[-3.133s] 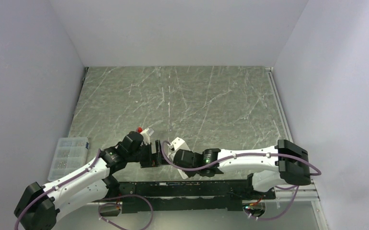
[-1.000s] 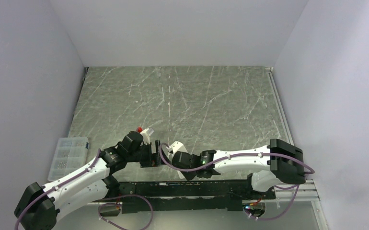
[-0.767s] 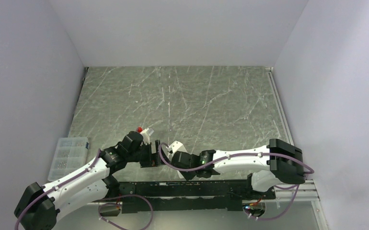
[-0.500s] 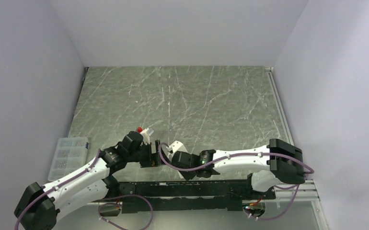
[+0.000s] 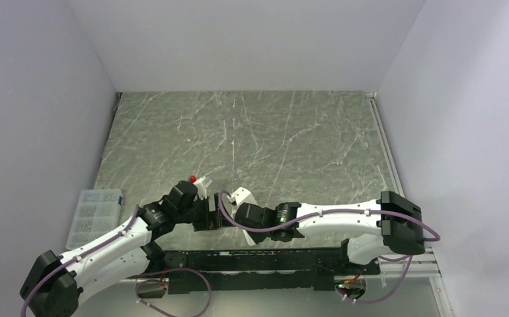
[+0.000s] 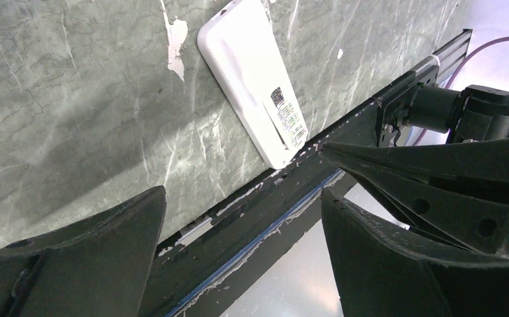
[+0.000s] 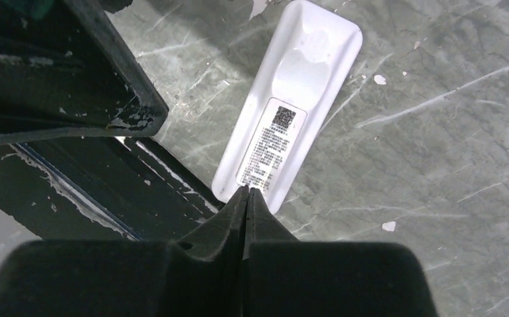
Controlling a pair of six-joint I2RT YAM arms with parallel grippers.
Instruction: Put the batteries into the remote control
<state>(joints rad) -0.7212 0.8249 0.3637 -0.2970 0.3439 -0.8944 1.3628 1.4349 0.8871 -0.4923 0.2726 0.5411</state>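
1. The slim white plastic remote control (image 7: 285, 105) lies face down on the grey-green stone worktop (image 7: 437, 132). Its plain back with the sticker is up. It is close to the near edge, with one end just by the black metal rail (image 7: 106, 185).
2. The black right gripper (image 7: 246, 193) has its two fingers pressed tight together, with nothing between them. Its tip is in the air, just off that near end of the remote control. If it pushes too hard, the remote control could slide away or spin round.
3. The back looks smooth and shut. The tip could slip off it, and the lid would not open.
4. The black left gripper (image 6: 242, 198) is spread wide and holds nothing. It hangs just beside the remote control. Nothing holds the remote control down, so one push could move it.
5. The two grippers are very near each other. They could bump.
6. A wrong nudge could push the remote control onto the black metal rail, where it could tip or get stuck.
7. I cannot see the batteries in any view. They are small and round, so they might roll away or drop.
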